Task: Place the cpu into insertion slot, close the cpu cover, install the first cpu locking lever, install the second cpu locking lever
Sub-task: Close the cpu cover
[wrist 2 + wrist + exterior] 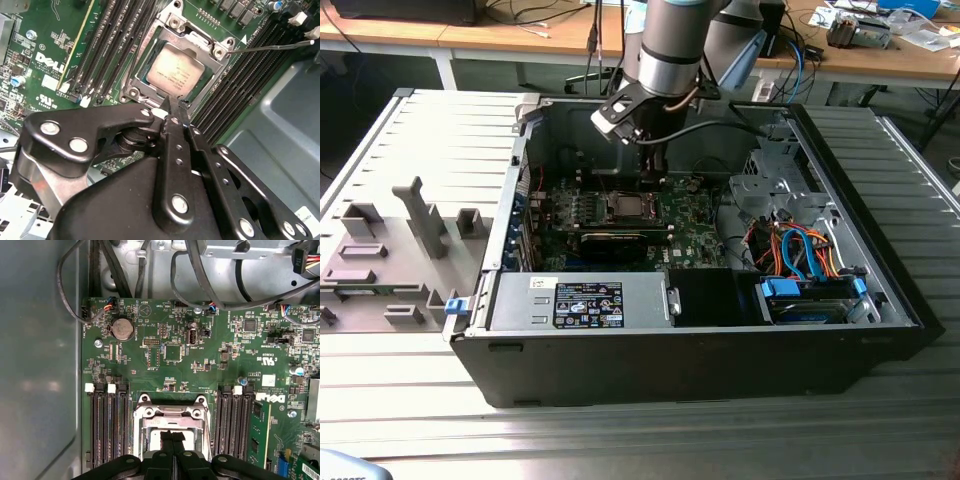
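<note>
Inside the case [720,350]: it lies open on a ribbed metal tabletop [620,440], and the arm reaches down over the green board [200,340].
Where the cpu is: the cpu [172,75] lies flat in the slot [630,206], so placing looks done.
Which way the cpu points: its metal top faces up out of the case. It is square, with no long axis, and its edges run parallel to the memory slots [240,75].
State of the cover: the cover [172,412] lies down around the cpu, which shows through its window. It probably holds the chip seated.
State of the lever: one lever [270,48], a thin rod, stands free above the memory slots and seems unlatched.
State of the hand: the hand [173,106] has its fingers pressed together and holds nothing. Its tip is at the cover's edge, a narrow point suited to pushing.
</note>
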